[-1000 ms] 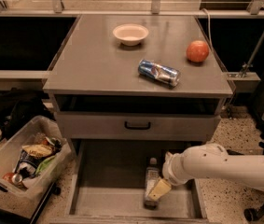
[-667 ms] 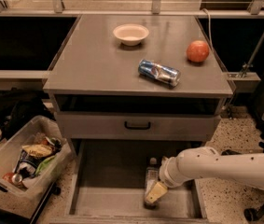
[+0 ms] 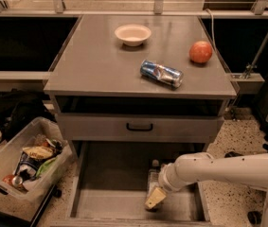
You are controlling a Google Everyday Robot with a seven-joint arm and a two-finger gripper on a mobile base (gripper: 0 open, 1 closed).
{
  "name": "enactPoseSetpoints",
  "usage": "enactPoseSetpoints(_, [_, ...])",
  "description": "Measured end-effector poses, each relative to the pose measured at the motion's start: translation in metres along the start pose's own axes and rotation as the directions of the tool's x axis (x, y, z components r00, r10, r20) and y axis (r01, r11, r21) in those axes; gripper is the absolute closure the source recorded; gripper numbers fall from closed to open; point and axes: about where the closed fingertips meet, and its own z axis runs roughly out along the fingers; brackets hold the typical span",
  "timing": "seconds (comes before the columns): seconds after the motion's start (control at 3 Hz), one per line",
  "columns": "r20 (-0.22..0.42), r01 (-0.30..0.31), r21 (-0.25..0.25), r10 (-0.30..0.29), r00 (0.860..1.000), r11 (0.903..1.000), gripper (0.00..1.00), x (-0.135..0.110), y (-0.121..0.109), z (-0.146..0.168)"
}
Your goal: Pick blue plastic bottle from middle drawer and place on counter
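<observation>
**A:** What has moved in the last second?

**B:** The arm [image 3: 218, 167] has slid a little to the left and nearer, and sits lower over the drawer [image 3: 114, 183]. The pincer [image 3: 155, 197] has gone with it, slightly closer to the drawer's near edge. The bottle [image 3: 151, 178] lies where it did.

**A:** Where is the bottle?

**B:** On the drawer floor, right of the middle, with its white cap pointing to the far side. The pincer covers its near end.

**A:** Is the pincer pinching it?

**B:** No. It sits right over the bottle, but it is spread, not closed on it.

**A:** And the worktop [image 3: 100, 60]?

**B:** A white bowl [image 3: 132, 34] stands at the far middle and an apple [image 3: 201, 52] far right. A crushed blue can [image 3: 161, 73] lies on its side near the apple, towards the near edge. Below the worktop a shut drawer front [image 3: 100, 126] carries a black handle [image 3: 139, 126]. On the floor to the left is a clear bin [image 3: 3, 161] of mixed packets.
</observation>
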Motion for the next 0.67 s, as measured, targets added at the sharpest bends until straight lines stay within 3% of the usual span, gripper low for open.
enactPoseSetpoints(0.33, [0.028, -0.062, 0.043, 0.061, 0.998, 0.9971, 0.00, 0.0000, -0.0024, 0.0001])
enactPoseSetpoints(0.67, [0.087, -0.177, 0.116, 0.167, 0.982, 0.9775, 0.00, 0.0024, -0.0107, -0.0029])
